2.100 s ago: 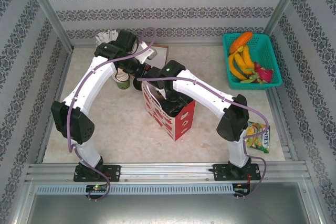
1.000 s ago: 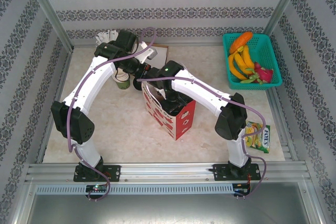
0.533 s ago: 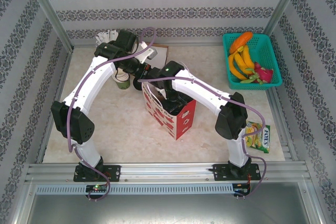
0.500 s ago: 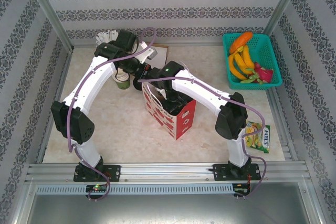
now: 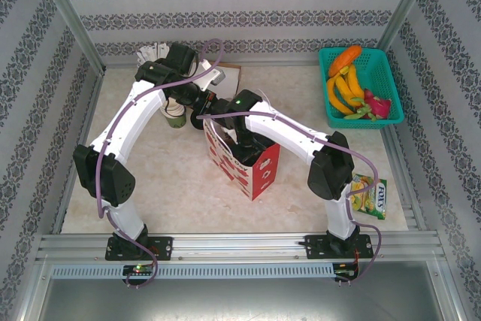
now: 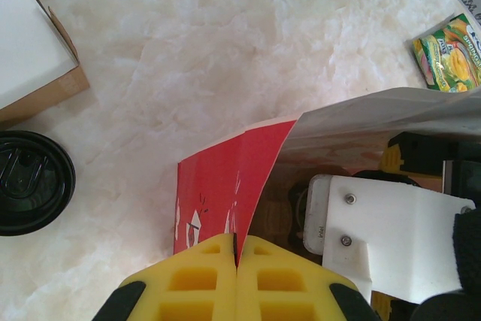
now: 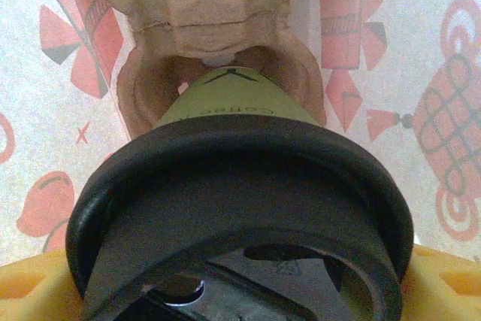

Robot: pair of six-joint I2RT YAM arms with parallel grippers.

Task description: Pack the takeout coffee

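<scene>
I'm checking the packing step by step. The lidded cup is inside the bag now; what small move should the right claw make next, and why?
Probably ease the takeout coffee straight down: the right claw holds it with its base at a well of the pulp carrier, while the left claw pinches the rim of the red bag.

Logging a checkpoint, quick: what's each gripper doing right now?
Left gripper: closed on the rim of the red bag.
Right gripper: holding the takeout coffee inside the bag.
</scene>
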